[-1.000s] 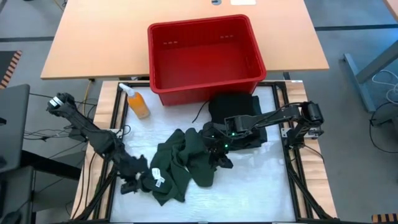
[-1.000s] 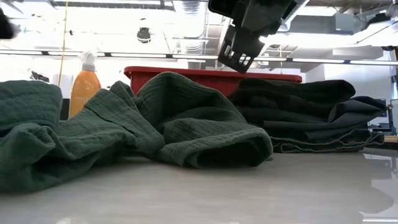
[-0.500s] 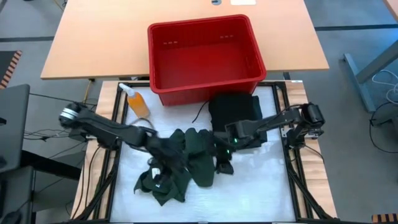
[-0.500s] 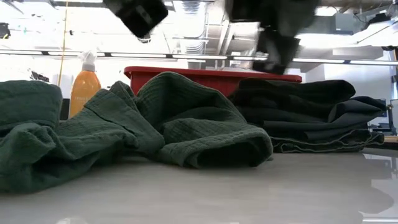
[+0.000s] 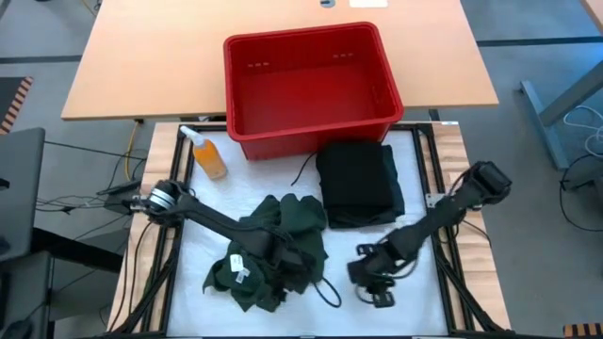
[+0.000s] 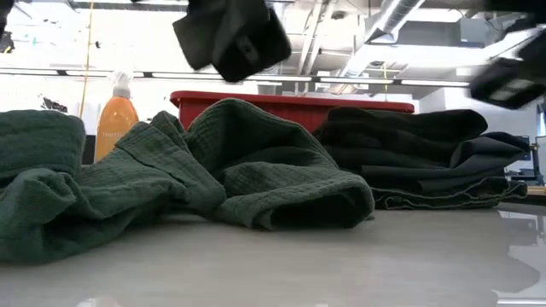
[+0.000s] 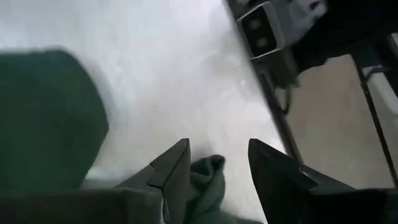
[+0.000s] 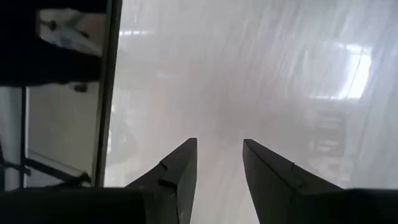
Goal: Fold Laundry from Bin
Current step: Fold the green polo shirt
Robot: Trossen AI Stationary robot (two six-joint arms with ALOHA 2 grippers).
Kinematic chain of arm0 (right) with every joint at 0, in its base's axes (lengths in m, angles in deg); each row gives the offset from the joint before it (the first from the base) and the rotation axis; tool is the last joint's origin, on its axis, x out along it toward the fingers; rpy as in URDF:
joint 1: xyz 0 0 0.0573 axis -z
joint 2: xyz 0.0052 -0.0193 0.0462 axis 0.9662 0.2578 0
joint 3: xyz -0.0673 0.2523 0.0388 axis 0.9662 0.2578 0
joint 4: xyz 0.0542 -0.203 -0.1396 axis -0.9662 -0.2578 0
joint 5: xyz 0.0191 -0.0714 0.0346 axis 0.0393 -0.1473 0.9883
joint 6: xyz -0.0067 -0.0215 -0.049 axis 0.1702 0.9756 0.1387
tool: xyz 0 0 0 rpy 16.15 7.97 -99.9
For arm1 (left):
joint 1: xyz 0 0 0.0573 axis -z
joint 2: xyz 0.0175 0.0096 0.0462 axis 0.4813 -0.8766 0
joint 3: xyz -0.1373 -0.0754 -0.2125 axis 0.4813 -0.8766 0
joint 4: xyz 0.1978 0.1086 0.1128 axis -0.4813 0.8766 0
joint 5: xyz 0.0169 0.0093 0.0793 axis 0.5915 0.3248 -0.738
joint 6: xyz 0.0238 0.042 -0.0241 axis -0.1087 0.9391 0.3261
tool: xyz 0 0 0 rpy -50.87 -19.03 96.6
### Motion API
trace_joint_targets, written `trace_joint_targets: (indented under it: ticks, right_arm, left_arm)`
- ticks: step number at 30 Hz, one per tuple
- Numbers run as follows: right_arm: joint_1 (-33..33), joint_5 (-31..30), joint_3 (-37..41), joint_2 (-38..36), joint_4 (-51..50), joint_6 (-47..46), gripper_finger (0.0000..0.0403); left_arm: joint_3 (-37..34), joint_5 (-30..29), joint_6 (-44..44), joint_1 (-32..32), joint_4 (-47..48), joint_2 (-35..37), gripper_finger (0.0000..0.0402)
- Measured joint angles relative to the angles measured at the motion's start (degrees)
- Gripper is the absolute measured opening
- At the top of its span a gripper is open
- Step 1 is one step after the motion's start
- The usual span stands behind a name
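Currently, in the scene:
Bin: the red bin [image 5: 311,89] stands at the far edge of the white work surface [image 5: 415,311], its floor bare.
Green shirt: a dark green shirt [image 5: 273,252] lies crumpled on the left-centre of the surface, a white label [image 5: 238,273] showing on its near-left part; in the low view its folds [image 6: 213,170] fill the foreground.
Folded pile: dark folded laundry [image 5: 358,184] sits just in front of the bin, right of the shirt and apart from it; the low view shows it as a flat stack [image 6: 426,158].
Bottle: an orange bottle [image 5: 205,153] stands by the bin's near-left corner.
Left gripper: the left gripper [image 7: 214,180] reaches over the green shirt, its 2 fingers apart, with a bit of green cloth between them; whether they pinch it I cannot tell.
Right gripper: the right gripper [image 8: 217,171] hangs over bare surface on the near right, well clear of the laundry, fingers apart and holding nothing.
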State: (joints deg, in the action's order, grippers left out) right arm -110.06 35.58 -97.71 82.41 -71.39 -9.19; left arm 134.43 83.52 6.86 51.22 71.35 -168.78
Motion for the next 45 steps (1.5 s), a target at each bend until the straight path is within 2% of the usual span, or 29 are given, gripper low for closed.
trace_joint_targets:
  ticks: [5,10,14,20,28,34,38,43,45]
  right_arm:
    - [-4.69,-2.30,9.51,-6.80,7.73,-6.50,0.0156]
    - [-7.50,-2.95,15.25,-11.89,16.55,-12.42,0.0156]
    - [-8.61,-5.63,15.90,-13.70,17.24,-12.31,0.0156]
    - [-7.91,-6.62,15.93,-13.80,18.22,-11.50,0.0156]
    - [-7.29,-6.71,15.93,-13.80,18.77,-13.03,0.0156]
    - [-5.13,-7.65,15.93,-13.78,20.72,-17.29,0.0156]
    - [-4.17,-10.24,15.93,-13.78,22.89,-19.47,0.0156]
    - [-3.05,-11.04,15.93,-13.78,24.75,-20.69,0.0156]
    - [-2.54,-11.03,15.93,-13.78,24.99,-21.03,0.0156]
  left_arm:
    - [1.46,-1.47,-5.98,1.67,2.72,-4.06,0.0151]
    - [0.62,-3.42,-11.16,3.58,4.92,-4.12,0.0151]
    - [0.59,-5.46,-13.22,5.14,5.27,-4.12,0.0151]
    - [-0.20,-13.93,-13.24,6.99,7.48,-4.12,0.0151]
    - [-0.16,-13.75,-11.94,7.69,8.20,-4.67,0.0151]
    - [-0.12,-9.78,-12.49,9.44,7.97,-8.97,0.0148]
    - [-0.02,-12.60,-13.06,10.17,8.49,-9.28,0.0118]
    - [-0.21,-19.88,-13.35,10.47,16.94,-7.90,0.0025]
    - [-0.28,-22.19,-13.67,10.40,21.39,-6.63,0.0009]
